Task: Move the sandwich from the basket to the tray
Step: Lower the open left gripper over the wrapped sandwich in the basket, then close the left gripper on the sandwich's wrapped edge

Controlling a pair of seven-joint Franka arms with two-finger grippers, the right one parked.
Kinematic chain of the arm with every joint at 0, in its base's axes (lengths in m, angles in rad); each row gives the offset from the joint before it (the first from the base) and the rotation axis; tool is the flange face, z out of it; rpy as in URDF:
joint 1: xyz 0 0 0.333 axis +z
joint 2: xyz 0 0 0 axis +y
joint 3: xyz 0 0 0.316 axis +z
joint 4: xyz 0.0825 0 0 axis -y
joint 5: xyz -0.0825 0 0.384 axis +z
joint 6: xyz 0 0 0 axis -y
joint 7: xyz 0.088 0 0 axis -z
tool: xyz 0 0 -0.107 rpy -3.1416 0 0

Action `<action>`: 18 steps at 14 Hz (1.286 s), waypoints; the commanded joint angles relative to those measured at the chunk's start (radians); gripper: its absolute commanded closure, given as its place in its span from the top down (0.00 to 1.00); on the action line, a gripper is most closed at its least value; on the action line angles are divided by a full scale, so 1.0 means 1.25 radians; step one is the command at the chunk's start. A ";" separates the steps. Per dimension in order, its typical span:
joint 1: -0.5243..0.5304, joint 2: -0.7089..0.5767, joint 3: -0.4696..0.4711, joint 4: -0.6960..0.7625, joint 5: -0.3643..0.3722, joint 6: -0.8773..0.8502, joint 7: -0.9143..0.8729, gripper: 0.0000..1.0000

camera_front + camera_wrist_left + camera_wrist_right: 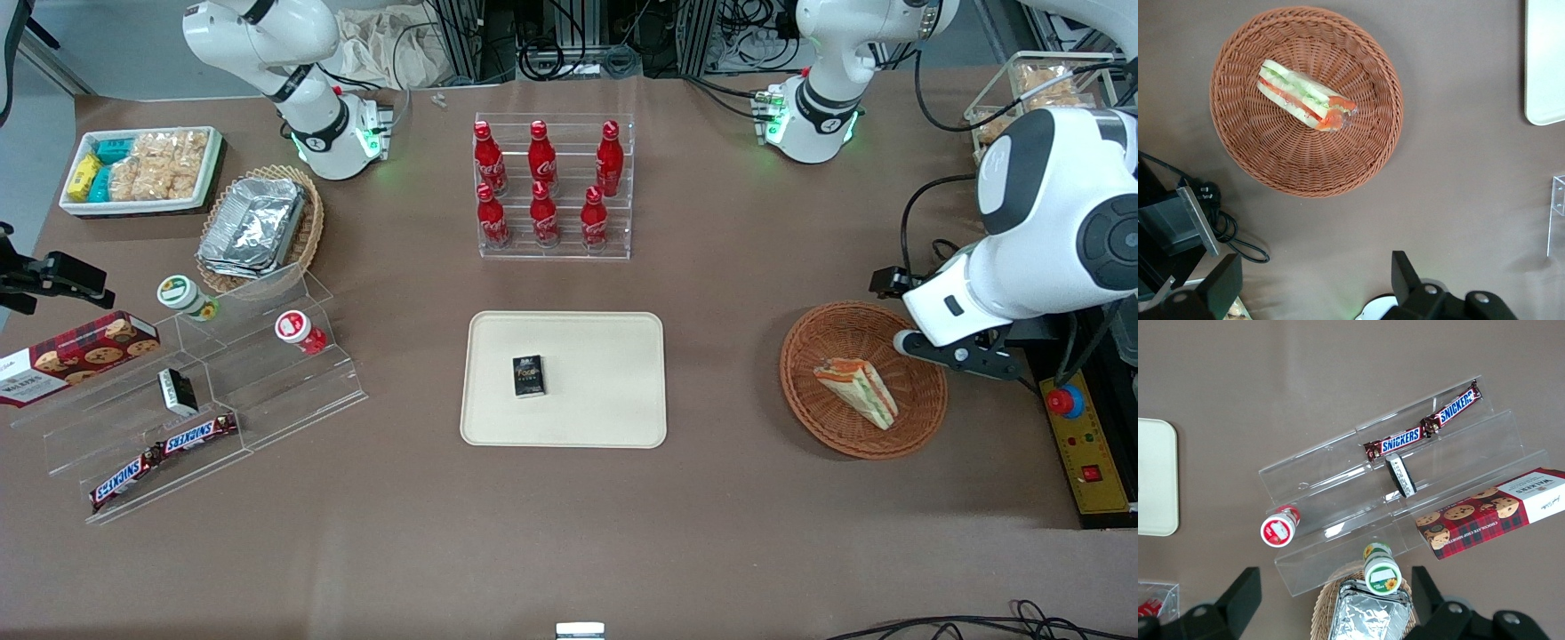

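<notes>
Sandwich (1305,97) lies in wicker basket (1245,153); tray (613,418) well apart. Gripper (1315,283) hovers near basket rim, fingers wide, empty. We centre over wedge, align jaws across bread faces, descend, close gently.

"SNICKERS" on chocolate bars (1421,431)
</notes>
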 commanded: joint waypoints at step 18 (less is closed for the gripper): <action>0.000 0.145 0.062 -0.185 0.001 0.460 -1.022 1.00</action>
